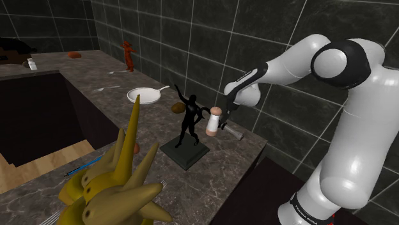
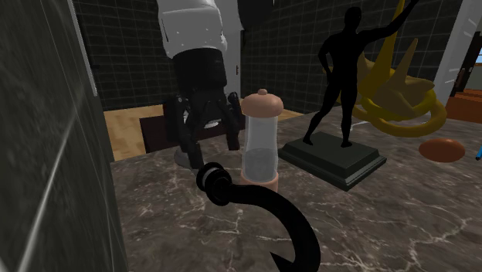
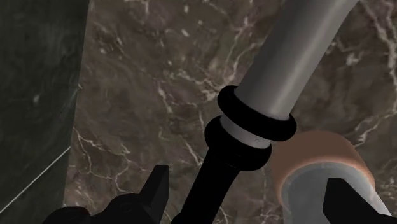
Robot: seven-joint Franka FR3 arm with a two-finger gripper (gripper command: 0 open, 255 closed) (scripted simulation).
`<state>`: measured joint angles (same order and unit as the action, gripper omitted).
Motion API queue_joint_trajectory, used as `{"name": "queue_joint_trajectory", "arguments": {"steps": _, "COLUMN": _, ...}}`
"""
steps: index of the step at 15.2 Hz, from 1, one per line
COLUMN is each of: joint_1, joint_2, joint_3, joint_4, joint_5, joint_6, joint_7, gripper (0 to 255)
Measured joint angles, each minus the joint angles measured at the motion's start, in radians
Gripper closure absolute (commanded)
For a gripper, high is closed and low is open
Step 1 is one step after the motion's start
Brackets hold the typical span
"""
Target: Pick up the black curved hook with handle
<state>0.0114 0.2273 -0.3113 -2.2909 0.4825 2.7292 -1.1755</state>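
The hook lies flat on the dark marble counter close to the tiled wall. It has a grey handle, two black rings and a black shaft that ends in a curved hook. My gripper hangs just above it and is open, one finger on each side of the shaft and neither touching it. From the second exterior view the gripper is over the handle end. In the shoulder view the gripper is low over the counter, the handle beside it.
A clear shaker with a pinkish cap stands right beside the hook, near one finger. A black figure statue on a dark base stands close by. A yellow spiked object, a white pan and a brown lump also sit on the counter.
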Motion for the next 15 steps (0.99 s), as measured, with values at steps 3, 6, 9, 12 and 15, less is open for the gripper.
{"name": "queue_joint_trajectory", "arguments": {"steps": 3, "joint_1": -0.028, "joint_2": 0.058, "joint_3": 0.037, "joint_4": 0.030, "joint_5": 0.073, "joint_6": 0.030, "joint_7": -0.069, "gripper": 0}}
{"name": "queue_joint_trajectory", "arguments": {"steps": 6, "joint_1": -0.047, "joint_2": 0.098, "joint_3": 0.065, "joint_4": 0.039, "joint_5": 0.120, "joint_6": 0.057, "joint_7": -0.109, "gripper": 0}}
{"name": "queue_joint_trajectory", "arguments": {"steps": 9, "joint_1": -0.063, "joint_2": 0.124, "joint_3": 0.087, "joint_4": 0.042, "joint_5": 0.154, "joint_6": 0.079, "joint_7": -0.141, "gripper": 0}}
{"name": "queue_joint_trajectory", "arguments": {"steps": 12, "joint_1": -0.066, "joint_2": 0.128, "joint_3": 0.090, "joint_4": 0.043, "joint_5": 0.159, "joint_6": 0.083, "joint_7": -0.146, "gripper": 255}}
{"name": "queue_joint_trajectory", "arguments": {"steps": 15, "joint_1": -0.066, "joint_2": 0.128, "joint_3": 0.090, "joint_4": 0.043, "joint_5": 0.160, "joint_6": 0.083, "joint_7": -0.146, "gripper": 255}}
